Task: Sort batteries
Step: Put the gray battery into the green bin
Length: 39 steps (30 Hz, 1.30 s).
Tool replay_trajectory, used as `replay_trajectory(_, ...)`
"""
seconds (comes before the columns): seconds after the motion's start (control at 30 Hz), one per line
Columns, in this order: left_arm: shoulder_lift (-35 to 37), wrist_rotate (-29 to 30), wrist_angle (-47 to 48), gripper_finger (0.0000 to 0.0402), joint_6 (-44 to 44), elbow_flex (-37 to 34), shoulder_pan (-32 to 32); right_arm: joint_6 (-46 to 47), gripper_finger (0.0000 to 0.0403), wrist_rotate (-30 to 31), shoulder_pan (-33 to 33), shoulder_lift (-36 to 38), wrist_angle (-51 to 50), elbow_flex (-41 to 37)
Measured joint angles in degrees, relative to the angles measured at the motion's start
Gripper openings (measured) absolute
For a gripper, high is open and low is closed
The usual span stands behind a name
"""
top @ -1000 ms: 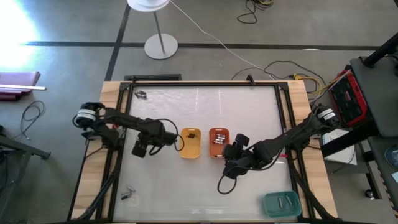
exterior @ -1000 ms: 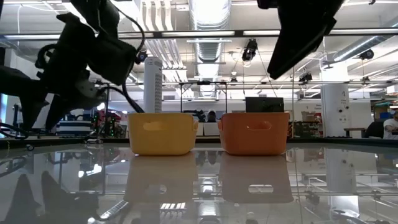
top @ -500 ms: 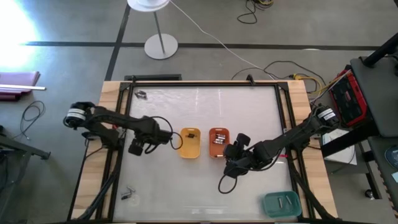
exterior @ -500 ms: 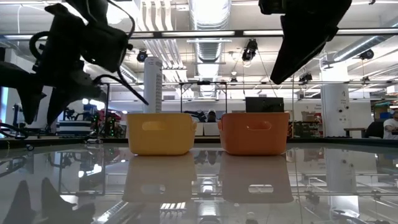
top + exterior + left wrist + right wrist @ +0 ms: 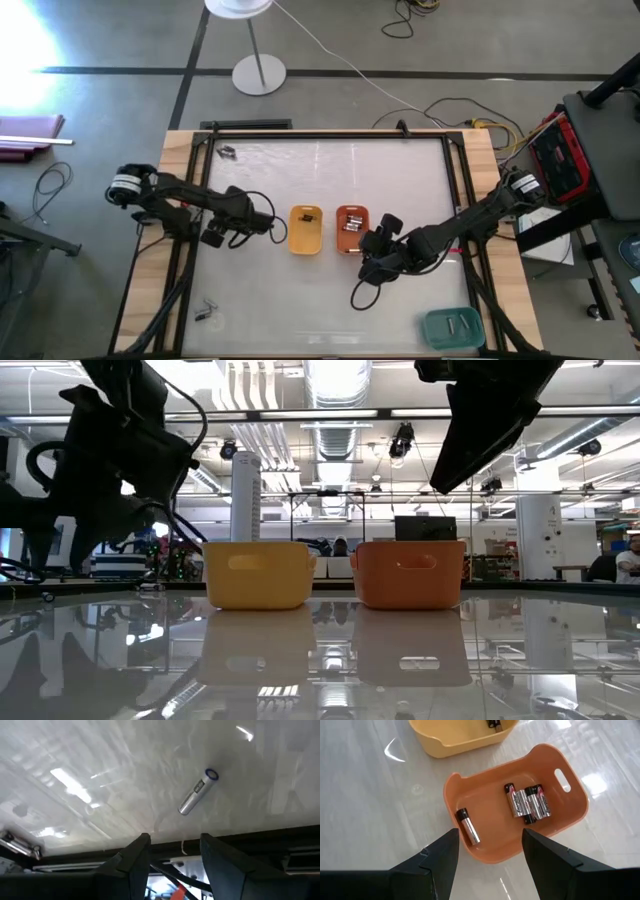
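Five batteries (image 5: 525, 802) are already sitting in the orange tray (image 5: 570, 812), four bunched together and one (image 5: 468, 826) lying apart near the opposite wall. At least one dark cell (image 5: 309, 215) can be seen in the yellow tray (image 5: 305, 240) just beside the orange one. More loose bits are spotted well away from the orange tray, near the table's far-left corner (image 5: 228, 153) and near-left edge (image 5: 206, 313), too small to be identified for sure.

A pick-up looks to be the step in hand. The left gripper (image 5: 170, 851) is held open and empty over the glossy white tabletop (image 5: 100, 765), on the yellow tray's outer side, with a lone silvery-grey battery (image 5: 197, 792) lying flat just past its fingers. For the next move, a descent would probably be needed with the jaws straddling that cylinder across its width, since it's smooth, round and likely to roll on such a slick surface.

The right gripper (image 5: 487, 855) is parked open and empty right above the orange tray's near rim. Both trays look like soft-cornered moulded plastic with slotted handles.
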State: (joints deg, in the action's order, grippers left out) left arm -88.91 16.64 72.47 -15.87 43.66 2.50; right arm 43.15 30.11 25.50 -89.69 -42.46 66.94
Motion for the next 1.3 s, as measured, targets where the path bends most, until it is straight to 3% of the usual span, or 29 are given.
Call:
replay_trajectory(0.67, -8.68, -1.20, -6.18, 0.0150, -4.62, -0.72, 1.17, 1.40, 0.0210, 0.02, 0.13, 0.00, 0.00, 0.00)
replay_trajectory(1.03, -13.22, -4.25, -6.89, 0.0015, -4.17, -0.55, 2.21, 1.36, 0.0210, 0.03, 0.13, 0.00, -0.05, 0.00)
replay_trajectory(1.3, -13.26, -5.36, -4.51, 0.0009, -1.75, -0.72, 4.84, 1.40, 0.0210, 0.02, 0.13, 0.00, -0.05, 0.00)
